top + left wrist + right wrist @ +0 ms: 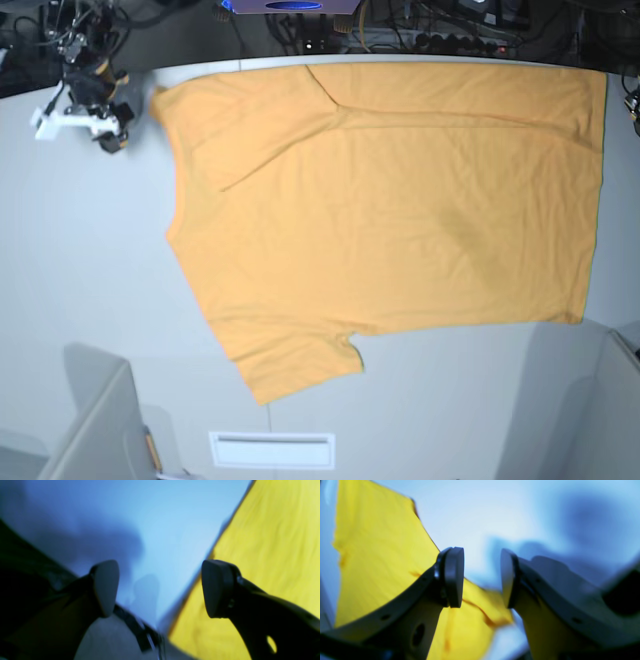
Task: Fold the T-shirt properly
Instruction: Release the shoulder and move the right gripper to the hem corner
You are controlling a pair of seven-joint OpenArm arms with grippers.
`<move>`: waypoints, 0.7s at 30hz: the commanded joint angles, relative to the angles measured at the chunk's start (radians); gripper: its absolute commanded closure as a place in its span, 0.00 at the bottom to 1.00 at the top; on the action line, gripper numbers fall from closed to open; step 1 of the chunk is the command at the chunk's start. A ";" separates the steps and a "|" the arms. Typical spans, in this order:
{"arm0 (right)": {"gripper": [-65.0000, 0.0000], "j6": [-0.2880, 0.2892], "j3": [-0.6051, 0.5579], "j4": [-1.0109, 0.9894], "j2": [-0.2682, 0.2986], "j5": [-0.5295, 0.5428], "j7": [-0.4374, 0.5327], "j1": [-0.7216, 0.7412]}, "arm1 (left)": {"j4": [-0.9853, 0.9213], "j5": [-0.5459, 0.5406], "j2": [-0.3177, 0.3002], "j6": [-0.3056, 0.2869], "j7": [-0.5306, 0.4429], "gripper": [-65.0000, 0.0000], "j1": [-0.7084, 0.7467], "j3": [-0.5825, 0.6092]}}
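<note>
The T-shirt (390, 210) lies spread flat on the pale table (90, 270), filling most of the far and middle part of the overhead view. Its straight bottom hem runs along the right side, one short sleeve (300, 360) points toward the near edge, and the other sleeve (240, 125) lies folded at the far left, with a long crease running across the cloth near the far edge. The fabric looks plain light orange here, with a faint darker patch near its middle. At the far left corner of the table, just beside the shirt's edge, sits a white and black robot part (85, 110), too small to make out in detail. In the left wrist view, the left gripper (160, 588) has its two pads wide apart with nothing between them; bare table shows in the gap and the shirt's edge lies to the right, under one finger. In the right wrist view, the right gripper (482, 577) also stands parted and empty, hanging above the shirt's corner, which lies on the left beneath it.
</note>
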 commanded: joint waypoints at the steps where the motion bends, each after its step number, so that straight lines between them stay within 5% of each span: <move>1: 0.65 0.018 0.001 0.000 0.036 0.007 0.017 0.048 | 0.016 -0.013 -0.013 0.000 -0.009 0.24 -0.015 -0.003; 7: 0.66 0.022 -0.025 -0.173 0.073 0.007 -0.045 0.295 | 0.016 -0.013 -0.013 0.001 -0.008 0.24 -0.050 0.031; 10: 0.66 0.119 -0.027 -0.278 0.074 0.007 -0.048 0.398 | 0.027 -0.013 -0.014 0.001 -0.009 0.27 -0.043 0.084; 14: 0.65 0.251 -0.029 -0.413 0.074 0.005 -0.051 0.539 | 0.071 -0.013 -0.008 0.001 -0.009 0.58 -0.040 0.141; 18: 0.65 0.263 -0.029 -0.605 0.090 0.004 -0.123 0.738 | 0.106 -0.013 -0.008 0.001 -0.009 1.00 -0.041 0.153; 21: 0.65 0.266 -0.061 -0.809 0.120 0.002 -0.158 0.900 | 0.134 -0.013 -0.011 0.001 -0.009 1.00 -0.041 0.153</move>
